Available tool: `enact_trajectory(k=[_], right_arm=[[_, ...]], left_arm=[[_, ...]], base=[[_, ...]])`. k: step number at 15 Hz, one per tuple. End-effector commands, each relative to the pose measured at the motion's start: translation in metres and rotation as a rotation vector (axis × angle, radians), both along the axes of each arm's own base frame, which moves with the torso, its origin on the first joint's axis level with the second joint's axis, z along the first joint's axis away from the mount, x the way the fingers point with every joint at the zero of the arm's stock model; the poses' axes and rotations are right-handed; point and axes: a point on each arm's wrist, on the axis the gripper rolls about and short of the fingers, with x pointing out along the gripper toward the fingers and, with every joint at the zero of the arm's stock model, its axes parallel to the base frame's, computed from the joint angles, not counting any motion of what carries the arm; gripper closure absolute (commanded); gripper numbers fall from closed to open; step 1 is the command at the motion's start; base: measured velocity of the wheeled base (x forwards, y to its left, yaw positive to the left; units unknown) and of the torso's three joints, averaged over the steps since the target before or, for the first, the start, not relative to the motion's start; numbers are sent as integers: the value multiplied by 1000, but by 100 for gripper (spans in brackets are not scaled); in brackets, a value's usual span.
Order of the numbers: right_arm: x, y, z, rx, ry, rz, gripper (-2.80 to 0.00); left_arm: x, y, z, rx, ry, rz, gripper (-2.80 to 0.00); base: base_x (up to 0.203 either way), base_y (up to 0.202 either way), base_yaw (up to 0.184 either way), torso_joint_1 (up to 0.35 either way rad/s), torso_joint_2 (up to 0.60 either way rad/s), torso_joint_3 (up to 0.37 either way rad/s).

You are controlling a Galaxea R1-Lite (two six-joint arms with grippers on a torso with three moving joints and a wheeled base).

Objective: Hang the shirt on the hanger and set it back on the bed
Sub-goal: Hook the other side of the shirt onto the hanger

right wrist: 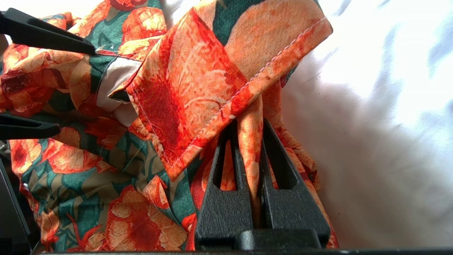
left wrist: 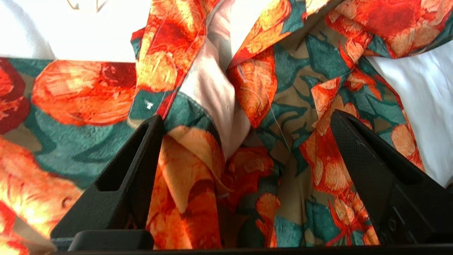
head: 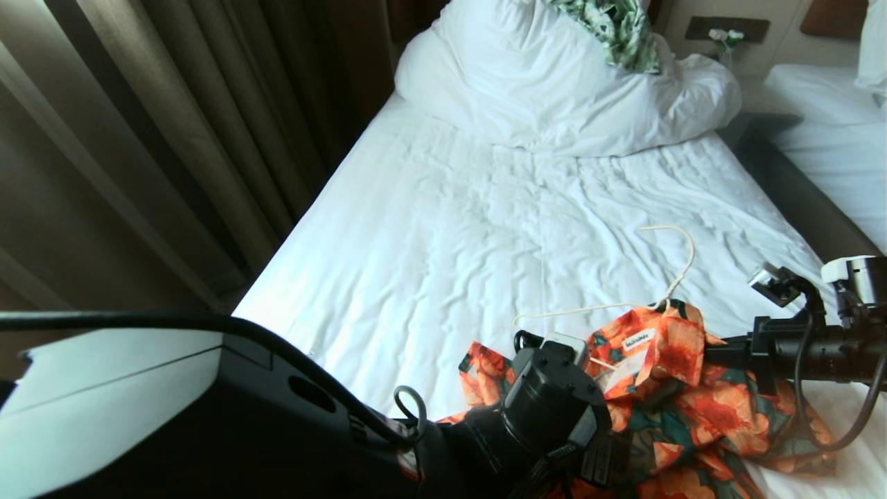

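At the near edge of the bed (head: 429,229), the left gripper (left wrist: 247,141) hangs over the crumpled shirt (head: 679,409) with its fingers (left wrist: 134,170) spread wide and nothing between them. Beside it the right gripper (right wrist: 253,141) is clamped tight on a fold of the shirt near the collar. Just beyond, the hanger (head: 675,277) lies on the sheet, its lower end touching the collar; farther off, a duvet (head: 554,90) is heaped.

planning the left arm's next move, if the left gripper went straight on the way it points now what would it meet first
Most likely the shirt: the left gripper is open right over its crumpled front, with the pale lining fold straight ahead between the fingers. The bed lies under that. Depth is hard to judge.
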Motion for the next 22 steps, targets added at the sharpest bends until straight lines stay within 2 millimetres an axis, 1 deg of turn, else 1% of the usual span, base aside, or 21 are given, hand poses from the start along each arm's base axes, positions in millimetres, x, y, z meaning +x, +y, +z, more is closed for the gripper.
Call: enact_trajectory(k=[1,2,3,5,7,9,13,14,16,18,21,22], right_arm=[[0,0,-1,2,-2,5,0],[1,0,-2,1,1,4,0],[1,0,-2,3,2,5,0],[1,0,-1,2,-1,5,0],[0,0,1,1,-7,5,0],[-1,0,3,0,-14,6,0],[0,1,1,1,-8,7,0],[0,1,1,1,-9,7,0],[-1,0,3,0,-15,5,0],[-1,-1,6,-2,-25,1,0],[-1,-1,6,-2,-26,1,0],[-1,-1,6,-2,-26,1,0]], left_arm=[[-3,4,10,-21,-11,3,-280],[-7,6,16,-30,-18,-1,-280],[-12,7,16,-25,-15,-12,-280],[-15,5,5,-1,0,-21,-280],[-14,1,-6,19,14,-20,-280],[-12,-1,-10,27,13,-19,-280],[-7,-7,-3,2,-2,-18,-280],[-7,-9,-6,6,0,-19,-280],[-4,-14,-19,27,11,-20,-280],[0,-20,-25,30,13,-18,-280],[7,-25,-13,-8,-9,-9,-280],[7,-25,-13,-5,-12,-12,-280]], base=[[0,0,0,0,0,0],[0,0,0,0,0,0],[0,0,0,0,0,0],[0,0,0,0,0,0],[0,0,0,0,0,0],[0,0,0,0,0,0],[0,0,0,0,0,0],[0,0,0,0,0,0],[0,0,0,0,0,0],[0,0,0,0,0,0],[0,0,0,0,0,0],[0,0,0,0,0,0]])
